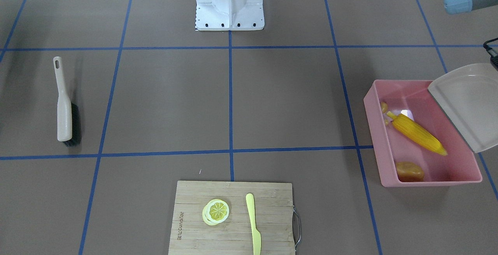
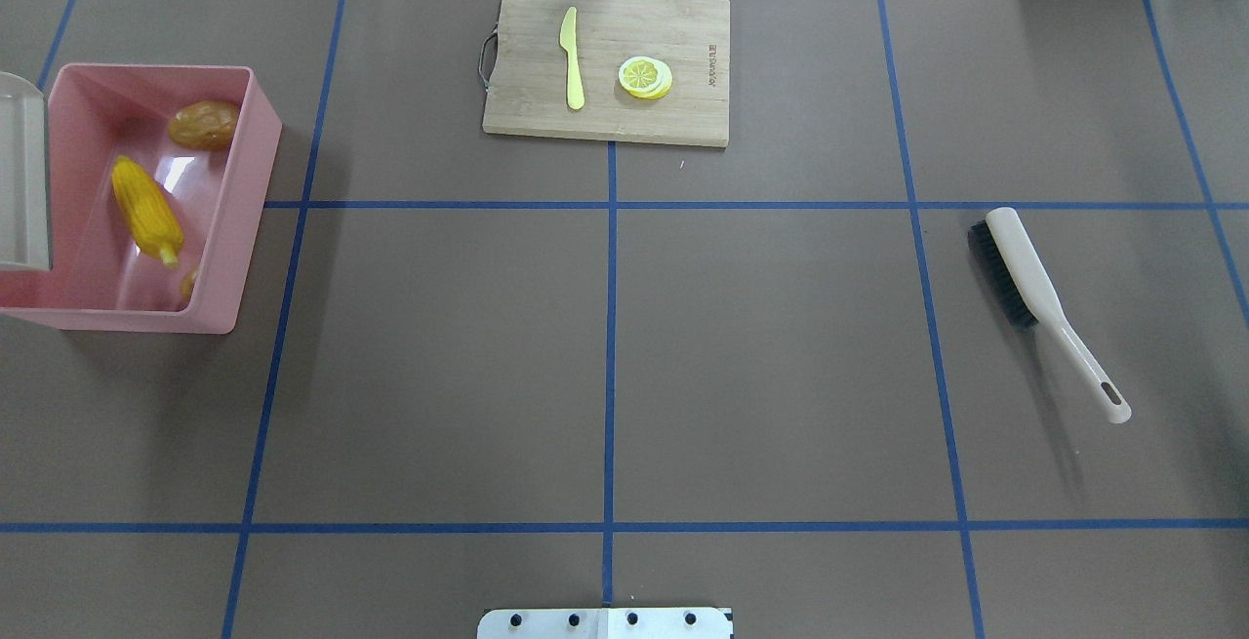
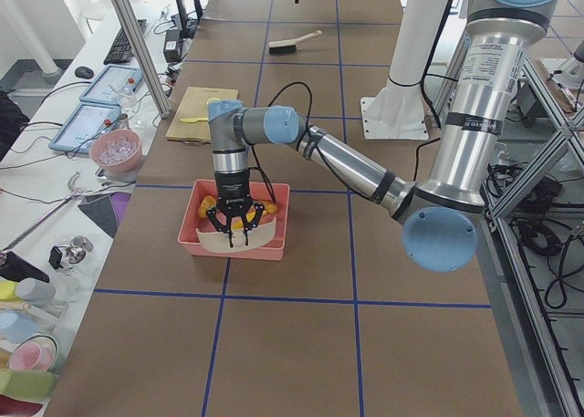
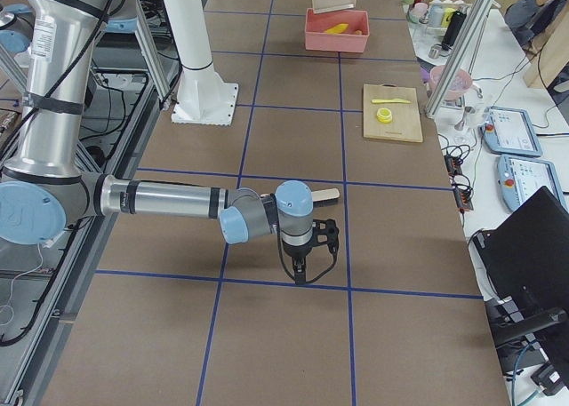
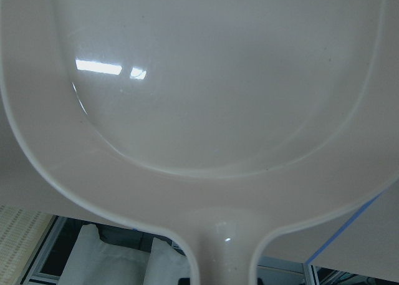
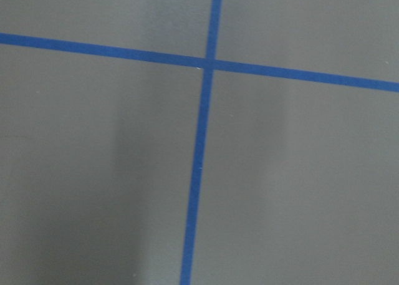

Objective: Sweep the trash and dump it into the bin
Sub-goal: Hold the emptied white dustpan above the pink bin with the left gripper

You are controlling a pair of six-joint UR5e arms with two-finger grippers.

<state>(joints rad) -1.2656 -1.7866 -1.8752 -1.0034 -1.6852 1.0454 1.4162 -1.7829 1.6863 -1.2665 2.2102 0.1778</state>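
Observation:
The pink bin (image 1: 373, 138) stands at the table's left end, also in the overhead view (image 2: 234, 229). The yellow corn cob (image 1: 418, 134), the brown potato (image 1: 409, 171) and the tan ginger root (image 1: 384, 109) lie inside it. The beige dustpan (image 1: 467, 103) hangs tilted over the bin's outer side and fills the left wrist view (image 5: 218, 79). My left gripper (image 3: 234, 236) is at the dustpan's handle; it is shut on it. My right gripper (image 4: 307, 266) hovers over bare table beside the brush (image 4: 324, 194); it is open.
The beige brush (image 2: 1034, 298) with black bristles lies flat on the right side of the table. A wooden cutting board (image 2: 683, 34) at the far edge carries a lemon slice (image 2: 645, 76) and a yellow knife (image 2: 573, 59). The robot's white base (image 1: 229, 6) stands at the near edge.

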